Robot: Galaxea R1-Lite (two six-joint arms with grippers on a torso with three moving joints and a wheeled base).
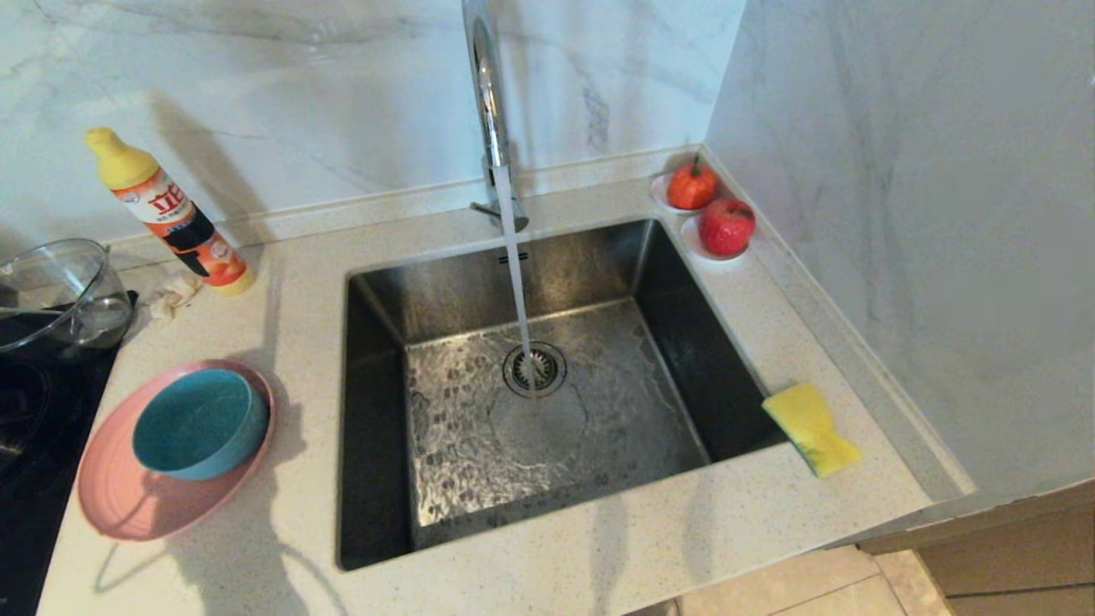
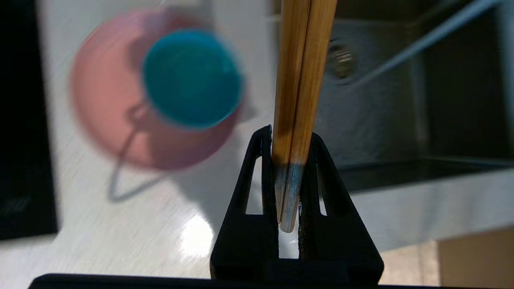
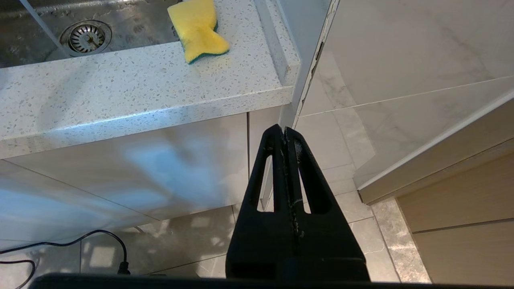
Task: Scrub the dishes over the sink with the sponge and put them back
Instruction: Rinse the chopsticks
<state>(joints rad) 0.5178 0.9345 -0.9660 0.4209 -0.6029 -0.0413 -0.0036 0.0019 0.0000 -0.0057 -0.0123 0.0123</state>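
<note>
Left pincer [image 2: 287,138] clamps a pair of chopsticks [image 2: 301,80] mid-frame, right pincer [image 3: 284,134] sits closed in front of the tabletop [image 3: 140,80].

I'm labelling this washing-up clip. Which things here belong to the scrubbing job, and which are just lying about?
Job:
pink plate
teal bowl on it
yellow sponge on the counter beside the sink
left end effector, shut on chopsticks

Lying about:
detergent bottle
glass bowl
two saucers of red fruit
right end effector, shut, in front of the counter
</note>
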